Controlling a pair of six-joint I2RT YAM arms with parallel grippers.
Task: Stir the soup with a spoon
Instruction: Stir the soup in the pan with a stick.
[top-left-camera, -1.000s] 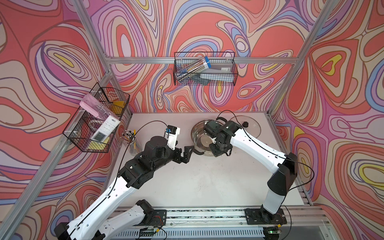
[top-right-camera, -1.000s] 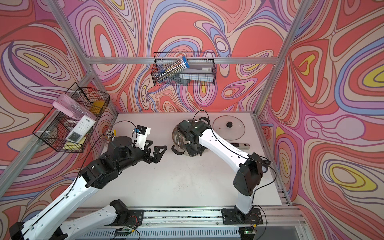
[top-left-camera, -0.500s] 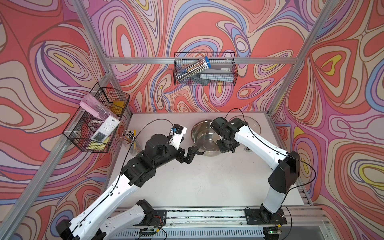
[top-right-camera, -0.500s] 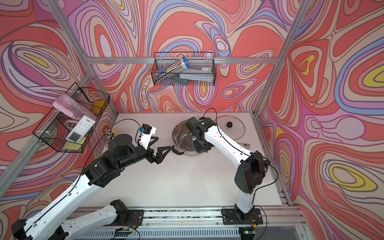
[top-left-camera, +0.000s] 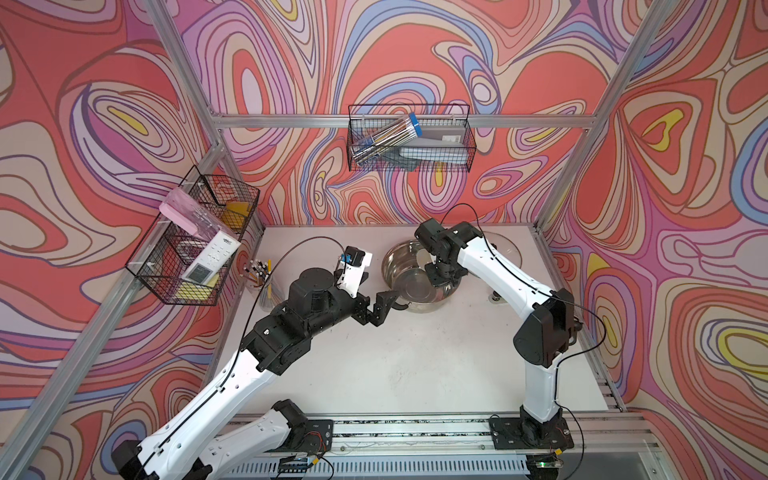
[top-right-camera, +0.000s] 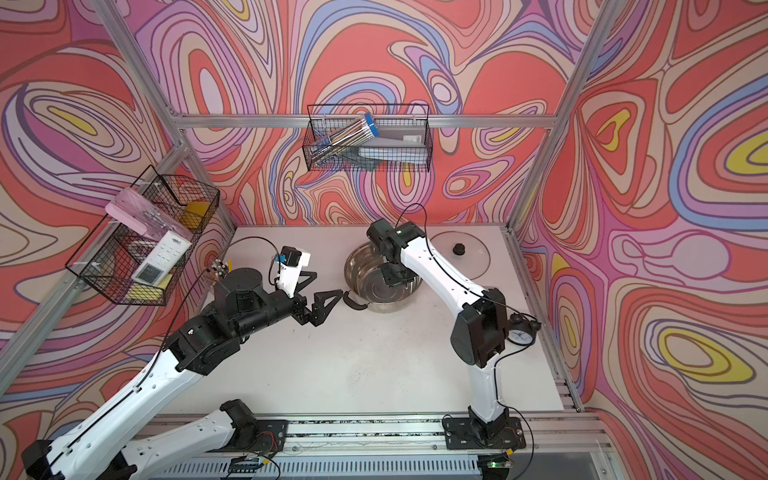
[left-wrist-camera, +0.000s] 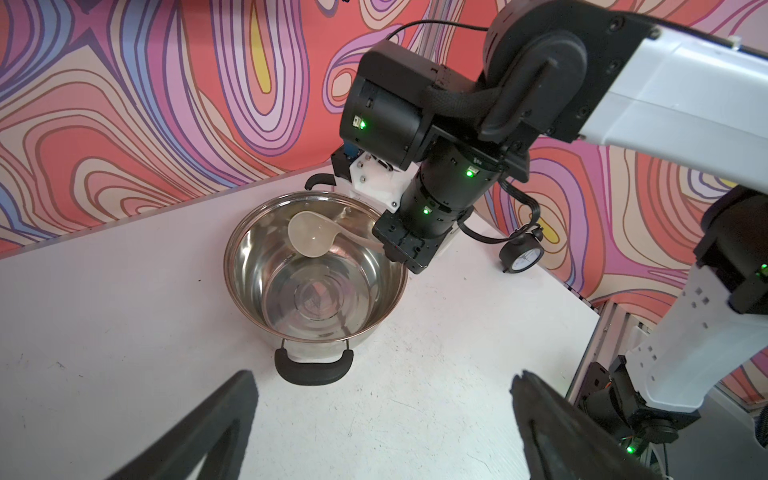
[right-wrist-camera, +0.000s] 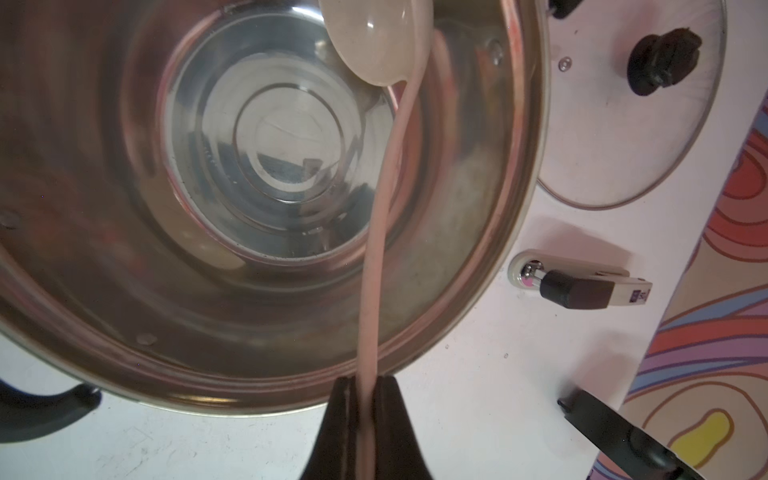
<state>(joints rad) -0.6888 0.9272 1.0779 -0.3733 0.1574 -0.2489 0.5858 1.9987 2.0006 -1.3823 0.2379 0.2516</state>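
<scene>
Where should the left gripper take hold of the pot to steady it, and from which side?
Likely the black loop handle facing the left gripper: it juts from the pot wall, clear of the spoon. Approach level from that side, open jaws straddling its bar.

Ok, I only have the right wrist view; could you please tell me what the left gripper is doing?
Observer: The left gripper is open and empty, pointed at the steel pot's near black handle.
Operator: Thank you; is anything standing near my right elbow?
Observer: A small black alarm clock stands on the table just beside it.
Operator: And over by the left arm?
Observer: A cup of pencils stands near the table's left edge.
</scene>
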